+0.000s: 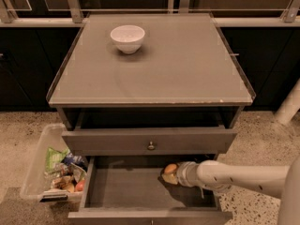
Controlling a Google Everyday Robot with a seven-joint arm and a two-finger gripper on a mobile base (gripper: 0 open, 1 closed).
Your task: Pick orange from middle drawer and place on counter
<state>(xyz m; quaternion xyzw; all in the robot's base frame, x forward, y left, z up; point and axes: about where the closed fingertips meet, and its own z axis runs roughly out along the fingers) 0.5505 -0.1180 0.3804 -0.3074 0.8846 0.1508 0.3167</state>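
Observation:
The orange [170,168] lies at the back right of the open middle drawer [131,191], on its dark-grey floor. My gripper [171,174] reaches in from the right on a white arm and is right at the orange, partly covering it. The counter [187,69] is the flat grey cabinet top above.
A white bowl [127,38] stands at the counter's back left. A partly open drawer with a small round knob [151,146] sits above the open drawer. A clear bin [42,168] of packets with a small red round item [80,185] stands at the left of the cabinet.

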